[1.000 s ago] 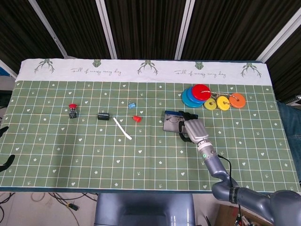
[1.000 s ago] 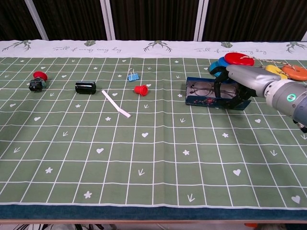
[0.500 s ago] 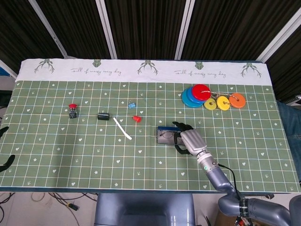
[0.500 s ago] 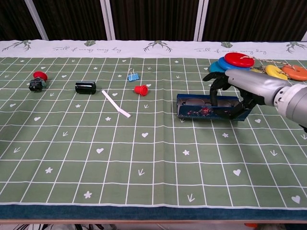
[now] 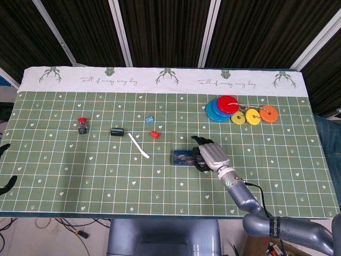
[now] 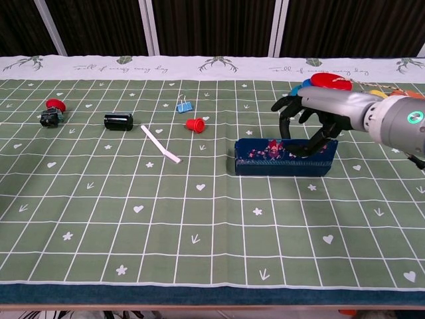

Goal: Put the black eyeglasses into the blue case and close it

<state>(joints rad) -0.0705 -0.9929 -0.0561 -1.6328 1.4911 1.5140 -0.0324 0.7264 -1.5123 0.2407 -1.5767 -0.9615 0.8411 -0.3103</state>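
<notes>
A: Eyeglasses aren't visible; the blue case (image 6: pixel 284 158) lies right of centre on the green mat (image 6: pixel 166 219), long axis left to right, lid seemingly down.

B: And the hands?

A: Right hand (image 6: pixel 312 119) grips its right end from above. Dark curtains (image 5: pixel 160 32) behind.

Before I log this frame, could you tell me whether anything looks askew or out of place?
Nothing looks spilled or damaged. The blue case sits nearly square to the cloth's grid, with the right hand gripping its right end.
</notes>
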